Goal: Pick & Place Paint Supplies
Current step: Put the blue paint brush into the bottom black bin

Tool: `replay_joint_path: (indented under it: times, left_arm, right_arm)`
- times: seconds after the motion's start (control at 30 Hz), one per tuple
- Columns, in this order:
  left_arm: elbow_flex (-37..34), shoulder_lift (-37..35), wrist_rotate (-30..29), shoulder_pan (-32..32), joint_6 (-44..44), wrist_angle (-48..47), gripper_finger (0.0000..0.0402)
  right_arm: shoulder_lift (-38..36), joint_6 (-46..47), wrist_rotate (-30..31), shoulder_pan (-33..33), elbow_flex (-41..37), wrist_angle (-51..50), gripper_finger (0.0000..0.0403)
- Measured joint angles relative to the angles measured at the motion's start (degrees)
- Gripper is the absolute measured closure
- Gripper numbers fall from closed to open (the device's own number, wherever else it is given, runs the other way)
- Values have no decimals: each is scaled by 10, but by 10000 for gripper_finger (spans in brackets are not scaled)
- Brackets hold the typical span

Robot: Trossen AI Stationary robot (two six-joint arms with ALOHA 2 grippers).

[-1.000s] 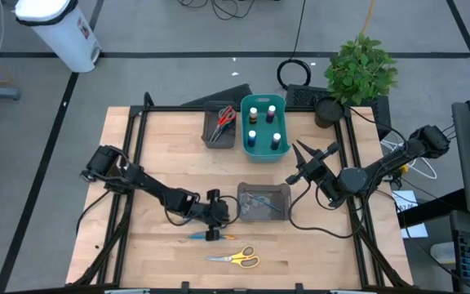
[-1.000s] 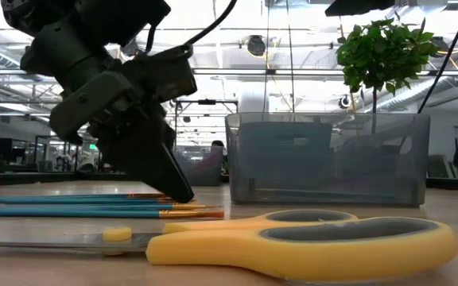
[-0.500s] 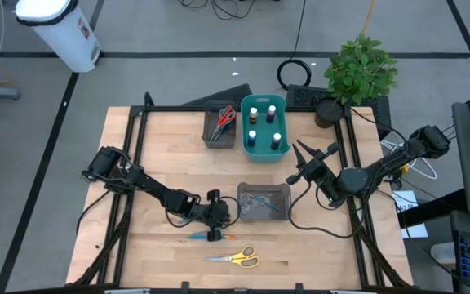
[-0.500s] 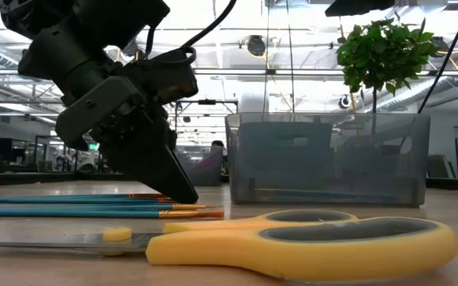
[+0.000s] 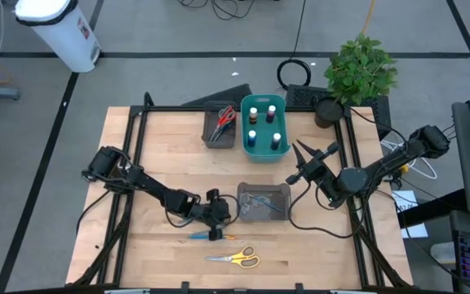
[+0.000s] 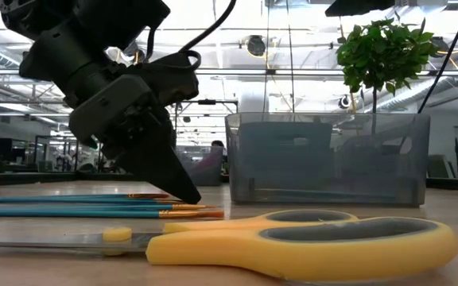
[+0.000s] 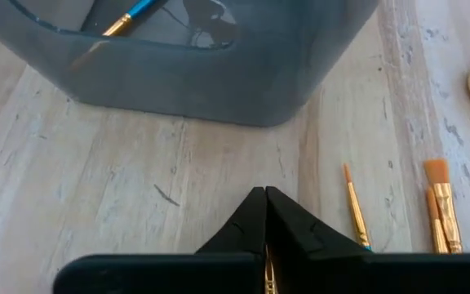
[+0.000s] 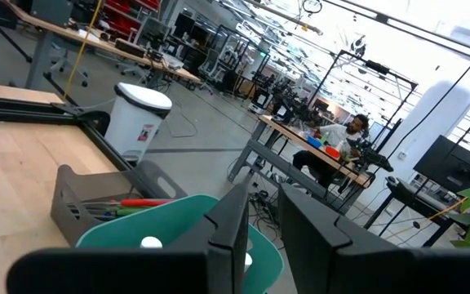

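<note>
My left gripper is shut, its tips down on the table among the thin blue-and-orange brushes, just left of a dark grey tray. That tray holds another brush. Three brushes lie flat beside the fingers. Yellow scissors lie flat near the table's near edge. Paint bottles stand in the teal bin. Red and green scissors lie in the far grey tray. My right gripper hovers open to the right of the bin. My left gripper slants down from the table's left, its shut fingertips on the wood. A thin gold sliver shows in the slit between the fingers. It looks like a brush ferrule pinched there, lying along the fingers. The fingers hide the rest of that brush.
A potted plant stands at the table's far right corner. Black frame rails run along the table's left and right sides. Bare wood lies on the left half and near the right near corner.
My left gripper has tipped a little steeper while its tips came down at the brushes and closed. The brushes and scissors on the table have not moved.
</note>
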Motion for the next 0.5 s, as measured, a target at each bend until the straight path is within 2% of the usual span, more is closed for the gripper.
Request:
replay_joint_path:
  times: [0.23,0.5]
  left_arm:
    - [-2,-63,-13,1,8,19,399]
    - [-1,-160,-39,1,58,40,399]
  right_arm:
    - [0,0,0,0,0,0,344]
    - [0,0,1,0,0,0,344]
